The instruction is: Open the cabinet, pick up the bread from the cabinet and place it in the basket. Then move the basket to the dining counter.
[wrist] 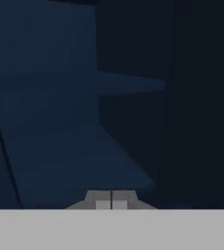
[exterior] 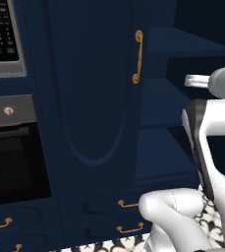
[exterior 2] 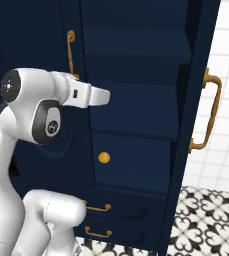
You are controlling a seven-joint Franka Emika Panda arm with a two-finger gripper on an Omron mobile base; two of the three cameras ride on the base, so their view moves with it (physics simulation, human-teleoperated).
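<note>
The navy cabinet (exterior 2: 136, 60) stands with its right door (exterior 2: 196, 100) swung open and its left door (exterior: 92, 83) closed. Navy shelves show inside. The bread (exterior 2: 104, 158), a small round golden-brown bun, sits on a lower shelf. My arm's hand (exterior 2: 93, 96) points toward the open side, above and a little left of the bread. In the hand view my gripper (wrist: 111, 201) is shut with nothing between its fingertips, facing bare shelves (wrist: 108, 83). The basket and the dining counter are out of view.
A black oven front (exterior: 15, 162) and a control panel (exterior: 3, 34) stand left of the cabinet. Low navy drawers with brass pulls (exterior 2: 98, 206) lie under it. The open door's brass handle (exterior 2: 211, 112) juts out at the right, over patterned floor tiles (exterior 2: 206, 220).
</note>
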